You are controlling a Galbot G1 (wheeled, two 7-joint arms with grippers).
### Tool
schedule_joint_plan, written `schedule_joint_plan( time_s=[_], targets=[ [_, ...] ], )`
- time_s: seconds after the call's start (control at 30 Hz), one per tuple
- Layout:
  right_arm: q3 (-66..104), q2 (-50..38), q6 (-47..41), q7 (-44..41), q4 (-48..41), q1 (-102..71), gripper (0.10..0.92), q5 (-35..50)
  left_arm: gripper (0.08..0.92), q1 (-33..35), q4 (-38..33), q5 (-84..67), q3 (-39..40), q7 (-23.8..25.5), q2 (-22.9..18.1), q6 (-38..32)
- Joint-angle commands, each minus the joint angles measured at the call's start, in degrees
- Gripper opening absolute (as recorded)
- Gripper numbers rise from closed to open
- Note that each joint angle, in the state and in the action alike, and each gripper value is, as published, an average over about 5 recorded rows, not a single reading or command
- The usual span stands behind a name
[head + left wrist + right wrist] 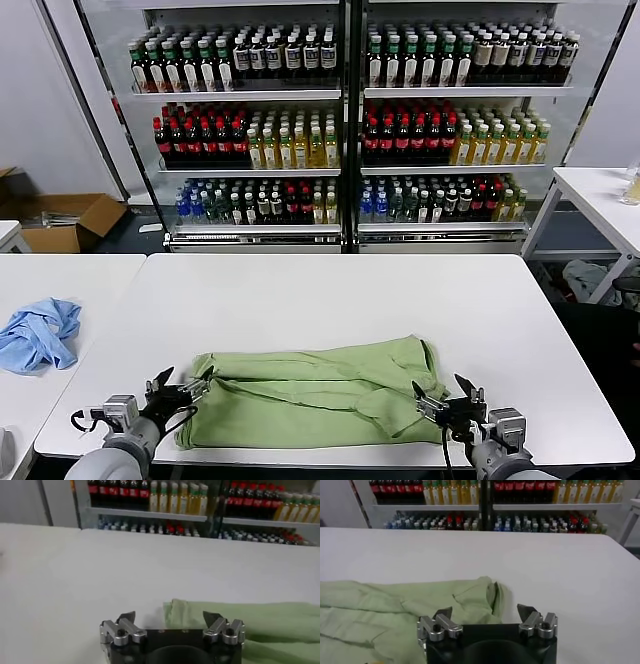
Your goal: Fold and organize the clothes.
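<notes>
We see bare table (pixel 330 290) beyond the folded green shirt (pixel 320 395), which lies near the front edge. Left claw (pixel 178 388) and right claw (pixel 447 403) flank its ends, both wide, holding nothing.

- both grippers, left gripper (pixel 184 385) and right gripper (pixel 444 397), are black blocks with silver knuckles, dark screws and pointy black fingertips
- grey rounded forearms, thin black cable on the left
</notes>
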Motion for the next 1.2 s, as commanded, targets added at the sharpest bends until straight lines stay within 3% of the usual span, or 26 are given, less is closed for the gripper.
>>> schedule_joint_plan(
  time_s=[0.03,0.2,0.3,0.9,1.03,1.2],
  targets=[
    [-0.1,0.2,0.0,0.1,-0.2,-0.2,0.823,-0.7,0.823,-1.0,-0.5,-3.4,2.8,-7.4,-2.0,0.9],
    [-0.4,0.3,0.0,0.2,-0.4,0.0,0.823,-0.9,0.81,-1.2,0.0,-3.4,3.6,-7.8,-2.6,1.4],
    [-0.6,0.4,0.0,0.2,-0.6,0.0,0.822,-1.0,0.748,-0.8,-0.2,-3.3,4.0,-7.7,-2.6,1.5],
    [-1.9,0.4,0.0,0.3,-0.2,0.1,0.823,-1.9,0.211,-1.4,-0.3,8.2,5.9,-5.1,-4.3,1.5],
    [-1.9,0.1,0.0,0.4,0.0,0.2,0.823,-1.9,0.117,-0.6,-3.5,14.7,3.3,-5.0,-3.6,2.8],
    [-2.1,-0.2,0.0,0.4,0.2,0.7,0.823,-1.9,0.096,0.0,-6.9,17.0,-5.9,-4.6,-0.1,6.5]
  ],
)
